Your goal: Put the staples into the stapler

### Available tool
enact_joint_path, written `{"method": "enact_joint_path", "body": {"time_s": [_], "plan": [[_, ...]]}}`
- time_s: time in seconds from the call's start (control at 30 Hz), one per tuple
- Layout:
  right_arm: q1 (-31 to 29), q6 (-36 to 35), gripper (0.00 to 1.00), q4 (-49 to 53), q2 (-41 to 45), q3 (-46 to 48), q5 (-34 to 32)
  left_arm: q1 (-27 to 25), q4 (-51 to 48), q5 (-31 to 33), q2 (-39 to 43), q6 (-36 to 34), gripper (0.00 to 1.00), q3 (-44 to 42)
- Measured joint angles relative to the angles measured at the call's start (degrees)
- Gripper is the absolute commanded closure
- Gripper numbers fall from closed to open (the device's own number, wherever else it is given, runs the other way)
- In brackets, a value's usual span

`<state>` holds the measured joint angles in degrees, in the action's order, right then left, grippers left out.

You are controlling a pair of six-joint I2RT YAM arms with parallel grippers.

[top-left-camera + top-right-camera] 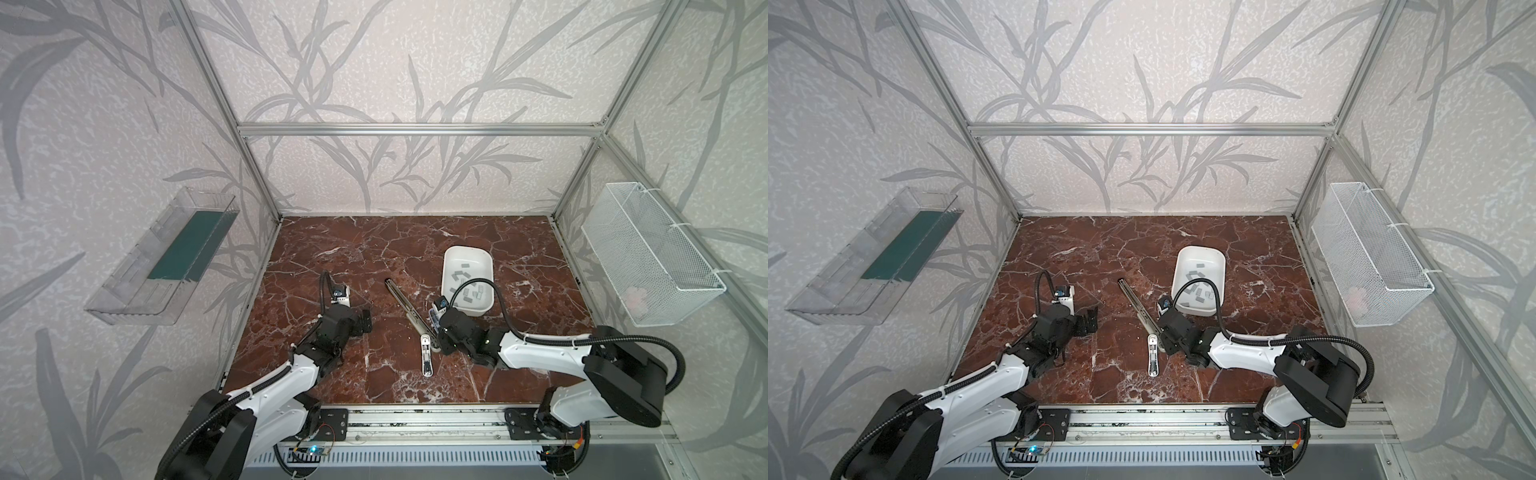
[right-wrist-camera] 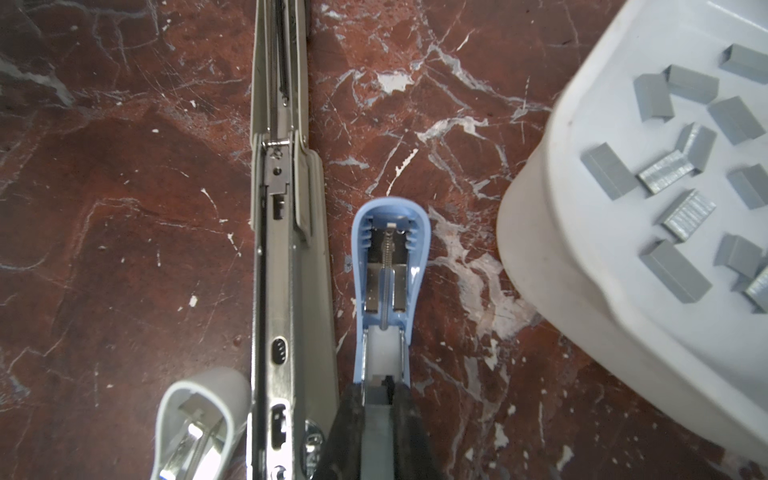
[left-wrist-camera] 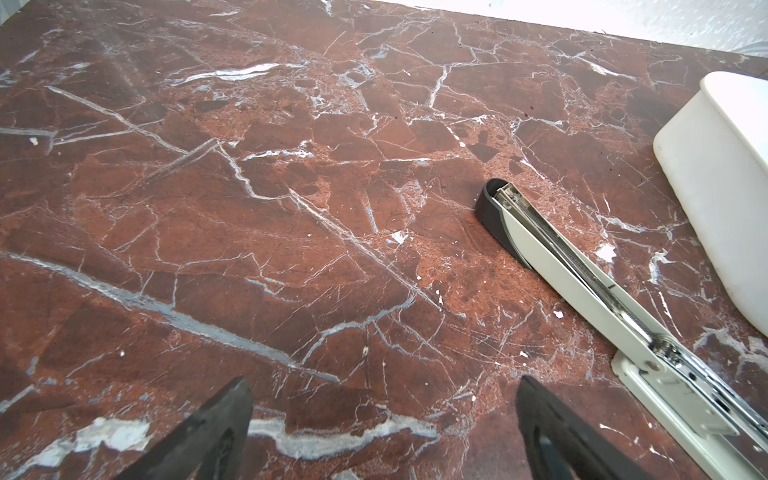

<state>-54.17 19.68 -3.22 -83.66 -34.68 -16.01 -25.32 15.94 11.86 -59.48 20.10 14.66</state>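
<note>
The staples lie loose in a white plastic tub, a scatter of short grey strips, some flat and some on edge; in both top views the tub sits on the right half of the red marble-patterned table, towards the back. The right gripper has its black fingers closed narrowly on a small blue stapler. This stapler is hinged open, so its spring and metal insides face the wrist camera. It points away from the gripper, in the gap between the tub and a long stapler. I cannot tell whether it rests on the table or hangs just above it. The long stapler lies opened out flat on a diagonal near the middle of the table, with its chrome magazine rail facing up and its dark-capped arm at the far end. Just beside its near end lies a small pale grey stapler, also open. The left gripper hovers over bare marble to the left of the long stapler, apart from it, with its fingers spread wide and holding nothing. A clear bin hangs on the left wall and a white wire basket on the right.
</note>
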Motion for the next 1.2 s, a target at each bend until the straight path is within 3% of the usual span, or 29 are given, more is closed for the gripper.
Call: {"method": "enact_joint_path", "body": {"time_s": [1.2], "plan": [[0.0,-2.8,1.0,0.0,-0.2,-0.3,-1.5,0.0,0.0,0.0,0.0,0.0,0.01,0.0]]}}
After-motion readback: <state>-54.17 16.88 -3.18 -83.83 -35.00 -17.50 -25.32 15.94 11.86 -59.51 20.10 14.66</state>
